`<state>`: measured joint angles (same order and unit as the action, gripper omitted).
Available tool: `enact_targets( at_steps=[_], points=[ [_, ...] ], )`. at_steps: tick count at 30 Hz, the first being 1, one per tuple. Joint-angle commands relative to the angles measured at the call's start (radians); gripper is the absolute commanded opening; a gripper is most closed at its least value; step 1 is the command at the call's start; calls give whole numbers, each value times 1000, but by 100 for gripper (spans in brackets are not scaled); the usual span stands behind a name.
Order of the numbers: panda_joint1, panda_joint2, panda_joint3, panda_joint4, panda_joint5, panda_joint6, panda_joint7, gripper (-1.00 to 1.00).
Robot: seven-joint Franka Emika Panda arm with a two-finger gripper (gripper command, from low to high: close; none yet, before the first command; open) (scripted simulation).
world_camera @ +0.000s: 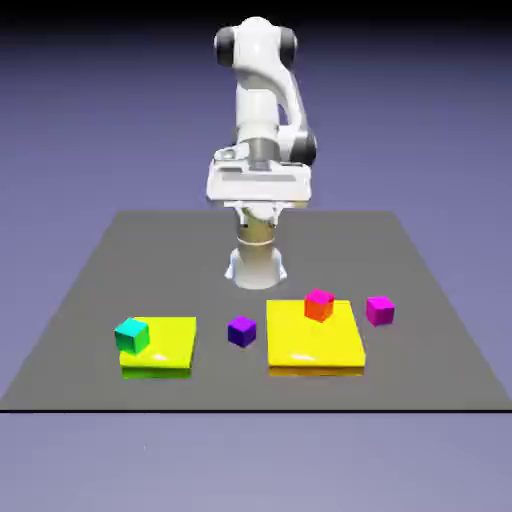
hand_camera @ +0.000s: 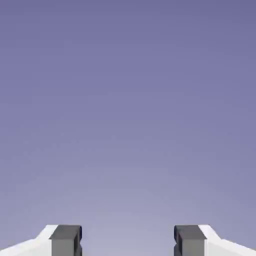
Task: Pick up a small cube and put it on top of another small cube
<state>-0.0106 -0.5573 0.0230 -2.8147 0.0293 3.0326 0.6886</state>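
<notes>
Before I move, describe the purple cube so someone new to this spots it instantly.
On the dark grey table, find the two yellow slabs along the near side, the larger at the exterior view's right. The purple cube sits in the gap between them. It rests directly on the table, unlike the teal and red-pink cubes on the slabs, and it's darker than the magenta one.

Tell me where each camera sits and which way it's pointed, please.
Exterior view: across the table, above it, facing the robot; shows the whole arm and the cubes.
Hand view: on the hand, looking along the gripper at plain blue-violet backdrop; only the open fingers show.
Shared: the gripper and the backdrop; no cube appears in both.
</notes>
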Motion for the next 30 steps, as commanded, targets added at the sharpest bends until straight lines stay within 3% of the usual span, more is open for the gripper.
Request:
enact_targets(
  at_steps=[1,30],
  points=[
    [-19,11,19,-4,24,-4,-44,0],
    [-562,317,572,-118,729,-110,-1305,0]
  ],
)
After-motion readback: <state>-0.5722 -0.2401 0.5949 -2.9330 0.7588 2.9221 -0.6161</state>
